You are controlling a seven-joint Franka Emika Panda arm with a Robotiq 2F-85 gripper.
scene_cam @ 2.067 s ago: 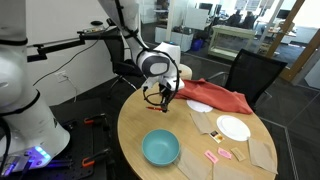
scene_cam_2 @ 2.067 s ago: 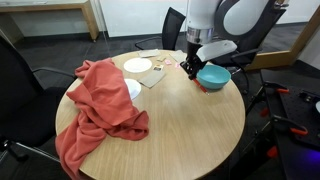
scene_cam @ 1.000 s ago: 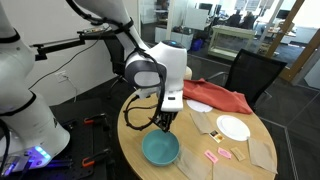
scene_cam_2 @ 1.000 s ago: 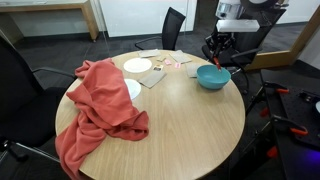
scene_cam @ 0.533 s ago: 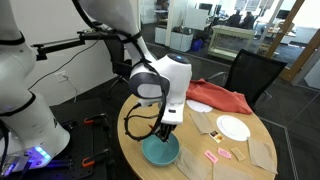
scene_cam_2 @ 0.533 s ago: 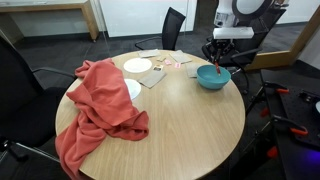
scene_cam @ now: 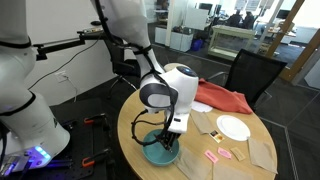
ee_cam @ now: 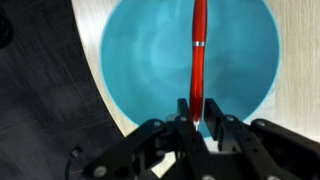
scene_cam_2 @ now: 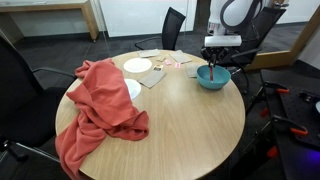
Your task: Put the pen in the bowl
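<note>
Since the moment before, the arm had sunk lower and swung further in, so the claw (scene_cam: 165, 141) hung directly over the bowl (scene_cam: 150, 156) instead of above the open desk. From the wrist view I could see the claw pinched narrow on one end of the pen (ee_cam: 198, 50). The red shaft ran straight out from between the fingertips, across the middle of the teal hollow beneath. Whether the pen's far tip touched the bowl's floor I could not tell. In both exterior views the bowl sat right under the claw, close to the edge of the round desk (scene_cam_2: 190, 120). Everything else lay well apart from the claw. A white plate (scene_cam: 233, 128) sat further across the desk, with a few small pink pieces (scene_cam: 220, 154) near it. A crumpled red cloth (scene_cam_2: 100, 100) sprawled over the desk on the side away from the claw and spilled past the edge.
</note>
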